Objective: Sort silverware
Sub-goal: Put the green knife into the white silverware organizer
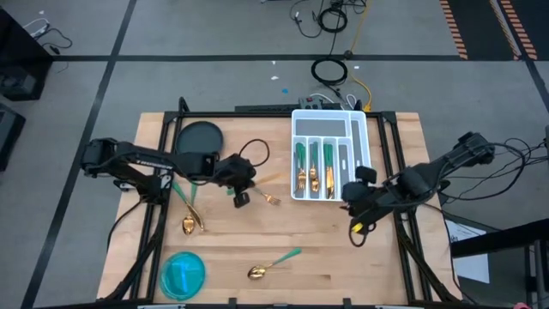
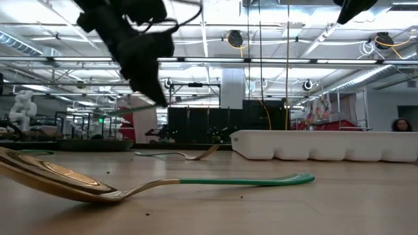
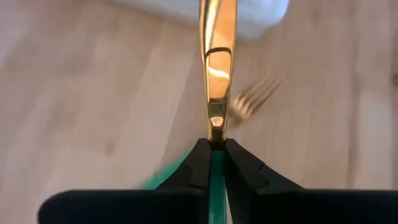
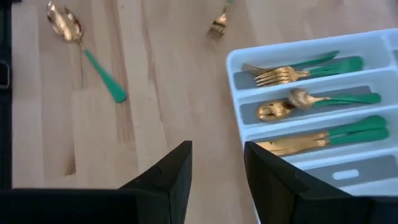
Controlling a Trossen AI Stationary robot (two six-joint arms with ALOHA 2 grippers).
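My left gripper (image 1: 243,182) hangs over the table's middle, shut on a knife (image 1: 268,178) with a gold blade and a green handle. A fork (image 1: 271,199) lies flat on the wood just beneath it. A spoon and a knife (image 1: 190,225) lie at the left, and one spoon (image 1: 273,264) lies near the front edge. The white tray (image 1: 328,116) at the far middle holds sorted forks, spoons and knives (image 4: 311,102). My right gripper (image 4: 217,162) hovers open over bare wood beside the tray's near right corner, with nothing between its fingers. My left gripper pinches the knife between its two fingers where the green handle meets the gold blade (image 3: 215,134). The handle (image 3: 216,180) runs back between the fingers and the blade sticks out ahead, in line with them. The fingers slant down from the table's left. The knife is lifted clear of the table.
A dark round plate (image 1: 199,137) sits at the far left and a blue round dish (image 1: 183,275) at the near left corner. Bare wood lies between the front spoon and the tray. Cables (image 1: 330,73) lie on the floor beyond the far edge.
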